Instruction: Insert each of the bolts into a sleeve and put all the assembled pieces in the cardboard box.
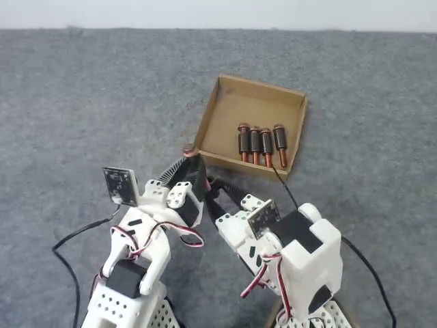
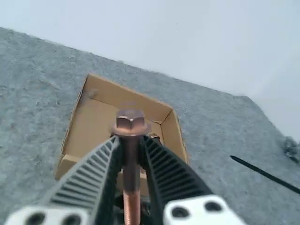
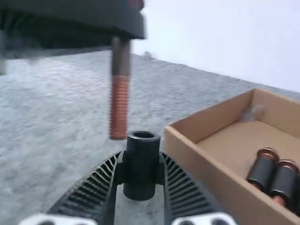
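Lab: grey felt table [image 1: 82,102], white wall [image 1: 205,14]

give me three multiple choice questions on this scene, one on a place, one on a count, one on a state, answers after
1. Where is the copper hex-head bolt?
A. in the open brown cardboard box
B. in the left tool
C. loose on the table

2. How many assembled bolt-and-sleeve pieces lie in the box?
A. two
B. four
C. six

3. How does the bolt stand to the black cylindrical sleeve in the right tool?
A. outside it, not inserted
B. pushed fully through
C. both lie in the box

Answers:
1 B, the left tool is shut on its shank.
2 B, four lie side by side.
3 A, the bare thread shows beside the sleeve's open mouth.
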Motion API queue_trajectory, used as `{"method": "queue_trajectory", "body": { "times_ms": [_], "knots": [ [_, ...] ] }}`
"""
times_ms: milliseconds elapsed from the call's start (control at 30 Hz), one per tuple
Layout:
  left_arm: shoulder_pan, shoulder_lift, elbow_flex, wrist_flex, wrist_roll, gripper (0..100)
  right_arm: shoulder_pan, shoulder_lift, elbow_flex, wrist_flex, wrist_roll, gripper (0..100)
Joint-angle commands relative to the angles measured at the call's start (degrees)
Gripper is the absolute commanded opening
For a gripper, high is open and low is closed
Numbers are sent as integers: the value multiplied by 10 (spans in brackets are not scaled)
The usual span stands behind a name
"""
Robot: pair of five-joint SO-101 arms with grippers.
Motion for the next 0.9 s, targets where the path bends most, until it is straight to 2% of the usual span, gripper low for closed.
{"method": "queue_trajectory", "body": {
  "times_ms": [0,200,867],
  "knots": [
    [1,-16,-12,1,-9,12,-4,-29,17,0,11,6],
    [5,-16,0,1,-39,12,-6,-29,17,0,53,6],
    [0,-15,0,1,-41,12,-7,-34,18,35,55,6]
  ]
}}
